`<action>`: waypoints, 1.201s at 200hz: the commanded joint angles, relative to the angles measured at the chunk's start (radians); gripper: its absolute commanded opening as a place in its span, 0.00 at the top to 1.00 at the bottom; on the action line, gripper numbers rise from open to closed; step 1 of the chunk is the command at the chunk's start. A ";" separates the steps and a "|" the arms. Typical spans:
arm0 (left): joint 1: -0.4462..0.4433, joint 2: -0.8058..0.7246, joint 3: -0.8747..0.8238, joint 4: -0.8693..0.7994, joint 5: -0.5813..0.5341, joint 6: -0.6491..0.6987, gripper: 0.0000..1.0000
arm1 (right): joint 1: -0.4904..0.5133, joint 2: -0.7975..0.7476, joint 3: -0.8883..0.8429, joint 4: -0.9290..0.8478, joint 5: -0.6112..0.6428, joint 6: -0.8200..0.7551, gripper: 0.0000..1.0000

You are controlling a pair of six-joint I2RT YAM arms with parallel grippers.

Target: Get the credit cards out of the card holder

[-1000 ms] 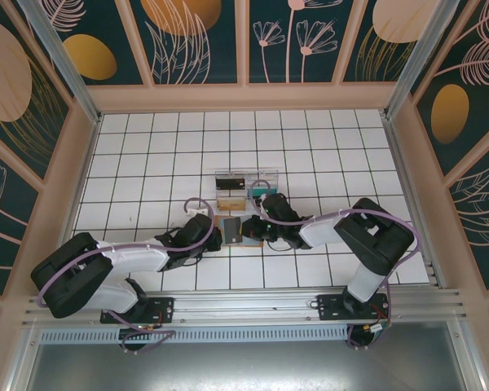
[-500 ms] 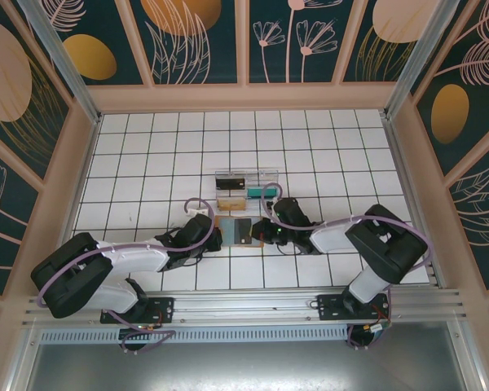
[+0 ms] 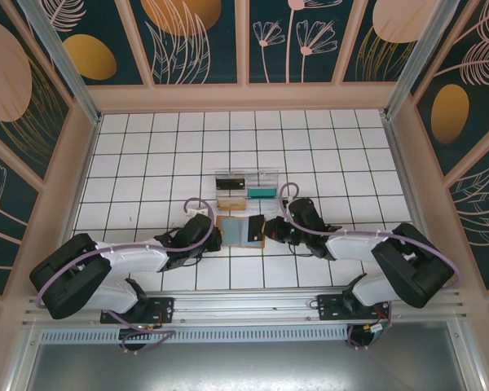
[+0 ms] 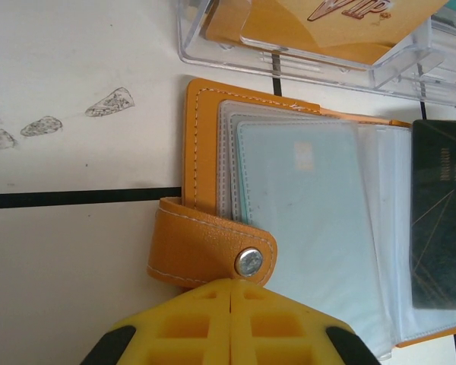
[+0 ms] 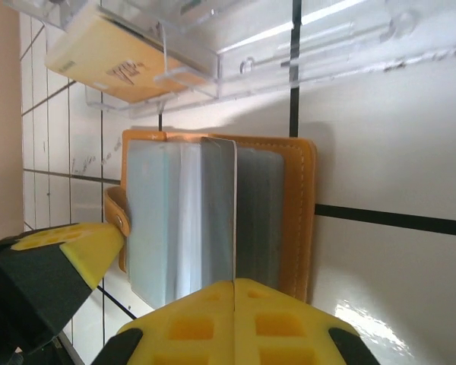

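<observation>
The left gripper (image 4: 232,293) is pinched fully together at the near-left edge of the flat tan-orange leather card holder (image 4: 205,160), right up against its orange snap strap (image 4: 213,251). I honestly can't tell if it's gripping the strap or just pressing there. The holder lies open on the white tiled desk (image 4: 76,68), mid-scene between the two grippers, with its pale see-through pockets facing up. The right gripper (image 5: 234,293) is clamped tight on a thin dark card with gold lines (image 4: 439,220), over the right half of the holder.

My take on doing this bit well: the left side should pin the holder down so it doesn't get dragged along. Then draw the dark card out in line with its pocket, no twisting, because those sleeves look floppy.

Hard to make out: whether the card's edge is clear of its sleeve yet, and how many cards sit in the other pockets. Just beyond the holder is the clear plastic tray (image 5: 349,46) with an orange card (image 5: 114,65) inside, partly cut off by the frame.
</observation>
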 commanded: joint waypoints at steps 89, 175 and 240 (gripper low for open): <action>0.001 -0.259 -0.007 -0.073 -0.060 0.004 0.14 | -0.010 -0.234 0.307 -0.477 0.134 -0.459 1.00; 0.002 -0.705 -0.144 -0.279 -0.198 -0.043 0.01 | 0.187 0.112 0.813 -0.764 0.395 -1.128 1.00; 0.000 -0.986 -0.228 -0.374 -0.300 -0.076 0.01 | 0.329 0.226 0.843 -0.710 0.677 -1.660 1.00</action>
